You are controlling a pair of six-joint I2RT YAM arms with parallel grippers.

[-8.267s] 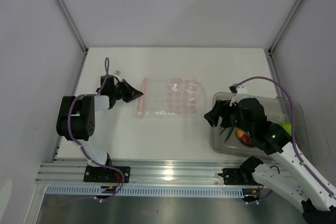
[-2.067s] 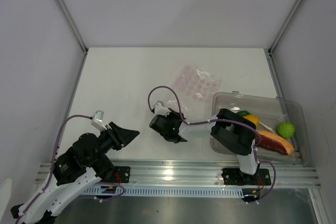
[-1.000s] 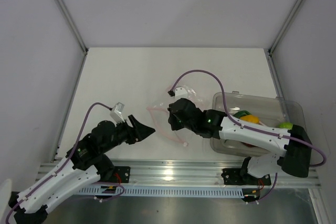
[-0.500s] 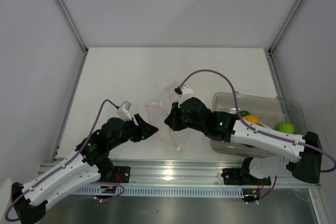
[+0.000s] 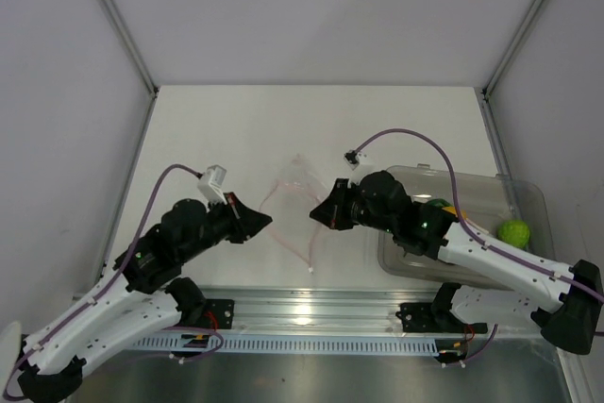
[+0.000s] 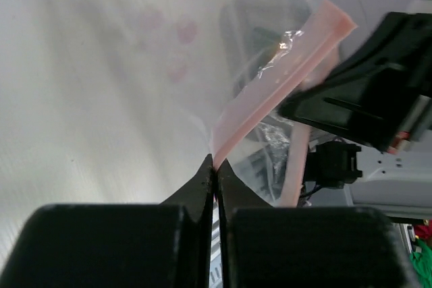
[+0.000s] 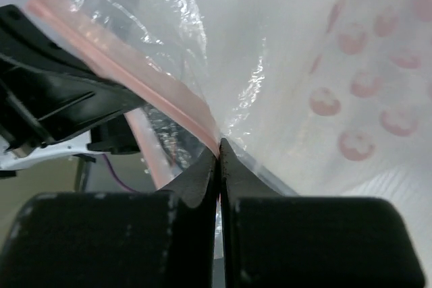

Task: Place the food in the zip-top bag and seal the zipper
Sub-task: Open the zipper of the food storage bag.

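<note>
The zip-top bag (image 5: 295, 186) hangs clear and crinkly above the table, between my two grippers. In the left wrist view my left gripper (image 6: 214, 164) is shut on the pink zipper (image 6: 283, 79) at one side of the mouth. From the right, my right gripper (image 7: 218, 148) is shut on the other lip of the zipper (image 7: 135, 75). From above, the left gripper (image 5: 267, 221) and right gripper (image 5: 314, 215) face each other with the mouth held apart. The food lies in the tray: a green round fruit (image 5: 514, 232) and a yellow-orange fruit (image 5: 453, 211), partly hidden by the right arm.
A rigid clear tray (image 5: 528, 197) stands at the right, with the right arm reaching across its near left corner. White walls enclose the table on three sides. An aluminium rail (image 5: 311, 309) runs along the near edge.
My left gripper has closed on the bag's mouth edge. The right gripper has shifted right with its lip, so the mouth is drawn apart and the bag lifted.
</note>
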